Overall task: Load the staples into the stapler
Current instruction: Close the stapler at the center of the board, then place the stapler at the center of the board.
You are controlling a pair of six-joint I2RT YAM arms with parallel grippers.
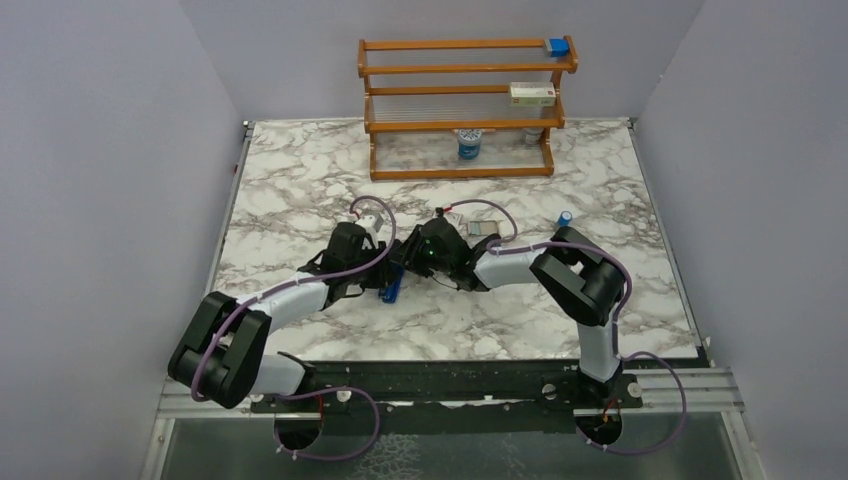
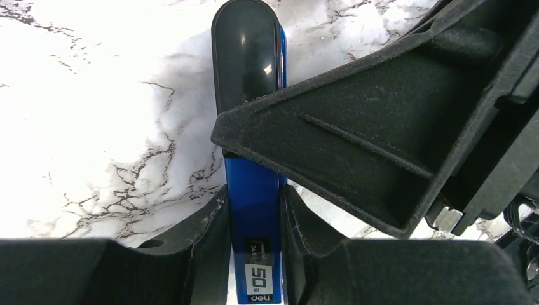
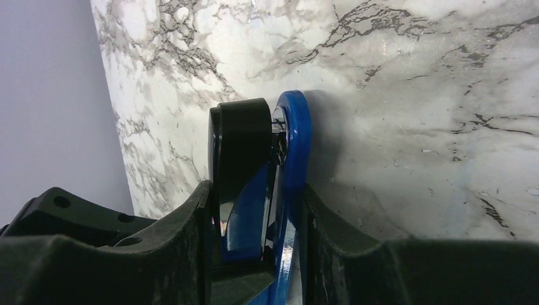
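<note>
Marble-patterned table (image 1: 300, 190) — wooden rack (image 1: 460, 173) at its far edge, small blue cylinder (image 1: 565, 217) right of centre

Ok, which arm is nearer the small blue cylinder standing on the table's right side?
Right. The right arm bends its elbow just on the near side of the blue cylinder. The left arm lies well off to the cylinder's left, beyond the stapler.

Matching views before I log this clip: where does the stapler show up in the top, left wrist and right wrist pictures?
Top external: the stapler is a small blue sliver just left of centre, mostly hidden.
Left wrist: centre, running up from the bottom edge, blue body with a black end farthest away.
Right wrist: lower centre, seen end-on, black and blue.
Shared landmark: the marble tabletop behind it in all three.
</note>
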